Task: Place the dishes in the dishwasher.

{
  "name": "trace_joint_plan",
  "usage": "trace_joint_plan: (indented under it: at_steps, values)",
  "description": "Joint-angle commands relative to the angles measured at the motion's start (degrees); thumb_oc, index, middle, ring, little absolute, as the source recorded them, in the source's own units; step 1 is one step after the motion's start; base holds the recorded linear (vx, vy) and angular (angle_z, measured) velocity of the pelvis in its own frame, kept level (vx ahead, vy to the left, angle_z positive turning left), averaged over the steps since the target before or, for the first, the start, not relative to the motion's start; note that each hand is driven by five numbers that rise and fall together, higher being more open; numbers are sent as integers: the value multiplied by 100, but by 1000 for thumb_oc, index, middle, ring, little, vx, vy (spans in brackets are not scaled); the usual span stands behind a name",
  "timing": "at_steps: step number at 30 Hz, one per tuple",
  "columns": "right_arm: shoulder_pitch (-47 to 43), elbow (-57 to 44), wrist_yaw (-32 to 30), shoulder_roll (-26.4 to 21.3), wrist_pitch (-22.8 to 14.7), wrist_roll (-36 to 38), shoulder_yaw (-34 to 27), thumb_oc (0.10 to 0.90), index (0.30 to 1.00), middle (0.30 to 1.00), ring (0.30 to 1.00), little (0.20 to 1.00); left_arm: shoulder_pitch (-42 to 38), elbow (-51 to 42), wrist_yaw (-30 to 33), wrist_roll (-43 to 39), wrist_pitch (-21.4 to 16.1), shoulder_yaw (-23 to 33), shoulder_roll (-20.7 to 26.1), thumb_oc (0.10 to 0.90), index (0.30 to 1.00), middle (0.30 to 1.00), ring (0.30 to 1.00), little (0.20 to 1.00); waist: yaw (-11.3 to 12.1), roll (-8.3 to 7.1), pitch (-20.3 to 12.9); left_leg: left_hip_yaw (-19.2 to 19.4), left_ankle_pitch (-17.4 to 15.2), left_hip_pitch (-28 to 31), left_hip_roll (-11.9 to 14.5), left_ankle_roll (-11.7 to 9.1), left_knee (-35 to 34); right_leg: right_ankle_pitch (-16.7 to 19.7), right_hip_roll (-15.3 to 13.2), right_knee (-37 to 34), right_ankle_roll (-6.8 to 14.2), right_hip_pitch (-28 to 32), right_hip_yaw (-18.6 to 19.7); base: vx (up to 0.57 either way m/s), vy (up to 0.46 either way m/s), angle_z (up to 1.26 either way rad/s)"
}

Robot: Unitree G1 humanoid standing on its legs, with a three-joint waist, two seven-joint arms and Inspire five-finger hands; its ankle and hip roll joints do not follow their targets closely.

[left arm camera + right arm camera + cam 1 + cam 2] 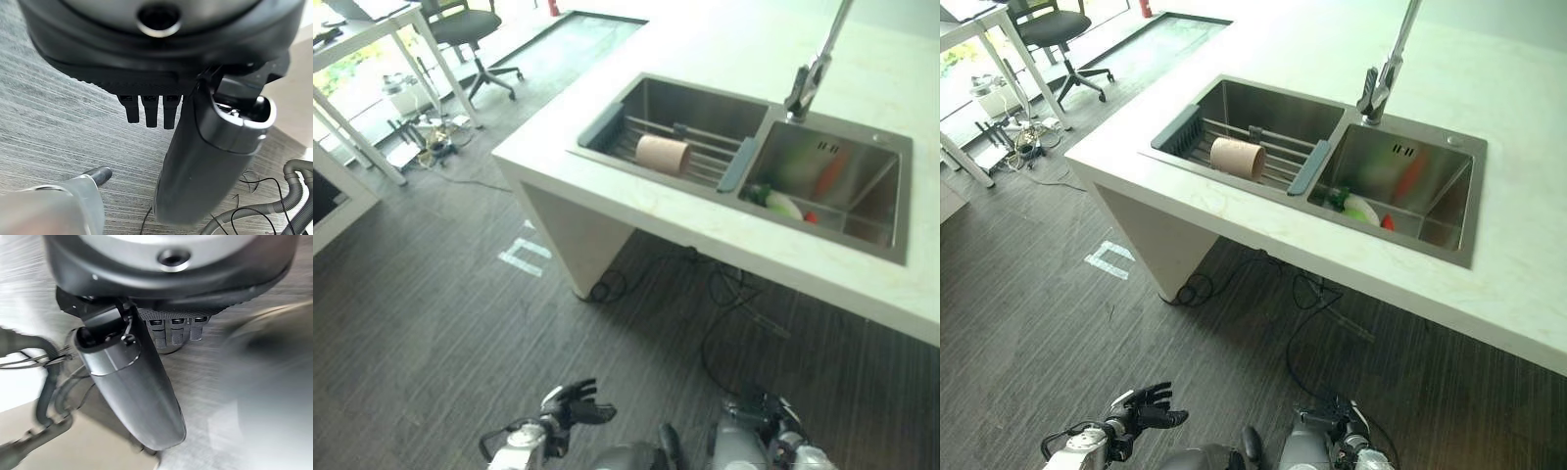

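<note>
A tan cup (pixel 663 154) lies on its side on a rack across the left basin of the steel sink (pixel 636 93). In the right basin sit a green and white dish (pixel 781 204), something orange (pixel 830 174) and a small red piece (pixel 811 217). Both hands hang low over the dark floor, well short of the counter. My left hand (pixel 574 402) has straight fingers (pixel 149 110) and holds nothing. My right hand (pixel 756 409) has relaxed fingers (pixel 176 332) and is empty too.
The white counter (pixel 705 39) stands ahead with a tall faucet (pixel 811 70) between the basins. Cables (pixel 729 294) trail on the floor under it. A white tape mark (pixel 524 257) lies on the floor. An office chair (pixel 470 29) and a white desk (pixel 372 20) stand far left.
</note>
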Motion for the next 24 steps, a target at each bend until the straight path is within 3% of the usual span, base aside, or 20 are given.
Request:
trace_joint_plan:
  at_steps: [1,2,3,4,5,8,10,11,15,16,17,19,24]
  values:
    - [71,-468,26,-394,-308,-111,-99,800,900,900,900,900,268,-419,-20,-149,-188,195,271,800,900,900,900,900,-155,-147,-83,-251,-292,33,504,701,404,1080,-180,-1469,351,664,-714,289,-73,58]
    - [66,-459,44,-404,-299,-125,-108,800,900,900,900,900,275,-412,-15,-138,-190,207,267,800,900,900,900,900,-135,-141,-79,-229,-284,36,524,691,404,1062,-209,-1466,340,672,-759,238,-143,35]
    - [48,-244,96,-432,-305,-177,-209,800,900,900,900,900,227,-269,39,-46,-240,181,223,800,900,900,900,900,-141,-233,-85,-273,-302,121,453,618,404,888,-72,-2172,261,949,-569,257,-188,-9]
    - [49,-149,92,-433,-305,-258,-247,800,900,900,900,900,219,-191,33,12,-261,195,182,800,900,900,900,900,-144,-229,-124,-268,-263,133,463,572,404,823,-25,-2326,213,1056,-576,327,-247,-44]
    - [10,52,73,-442,-388,-231,-227,800,900,900,900,900,235,-126,88,88,-288,149,93,800,900,900,900,900,-113,-262,-138,-181,-279,215,491,560,404,567,19,-2436,91,1236,-482,185,-125,-30]
    - [-36,189,122,-480,-427,-273,-277,800,900,900,900,900,239,-74,325,337,-166,59,3,800,900,900,900,900,-136,-353,-219,-37,-171,265,443,511,404,385,-22,-2436,8,1311,-298,122,-62,-15]
    - [-32,212,152,-511,-456,-324,-263,800,900,900,900,900,219,4,425,234,-197,50,-23,800,900,900,900,900,-143,-453,-201,67,213,415,428,441,404,256,-94,-2436,-69,1421,-144,108,-50,-42]
    - [-3,224,149,-501,-463,-376,-267,800,900,900,900,900,207,28,423,200,-205,62,-19,800,900,900,900,900,-129,-519,-189,21,379,222,446,399,769,212,-120,-2436,-112,1476,-40,157,-13,-22]
    - [9,538,148,-561,-509,-486,-307,800,900,900,900,900,352,10,294,371,-189,148,-85,800,900,900,900,900,77,-356,-134,-655,378,-340,492,288,404,96,76,-2436,-50,1590,272,109,123,-41]
    - [-18,622,168,-593,-547,-473,-266,800,900,900,900,900,414,84,287,433,-251,168,-111,800,900,900,900,900,220,-321,-96,-956,680,-672,431,171,404,13,122,-2436,-57,1682,388,97,156,-67]
    - [-55,654,157,-588,-544,-468,-268,800,900,900,900,900,443,153,290,494,-300,185,-137,800,900,900,900,900,278,-322,-105,-1021,620,-761,393,182,404,-16,91,-2436,-29,1718,440,58,138,-37]
    - [-103,734,160,-580,-566,-303,-293,800,900,900,900,900,384,265,257,649,-321,178,-125,800,900,900,900,900,236,-282,-196,-725,410,-815,544,207,404,-55,14,-2436,2,1667,278,-25,114,-62]
    - [-125,847,176,-468,-499,-55,-321,800,900,900,900,900,255,571,238,646,-230,102,-115,800,900,900,900,900,133,-167,-422,-831,127,-696,509,262,404,43,-53,-2436,120,1497,210,17,107,-22]
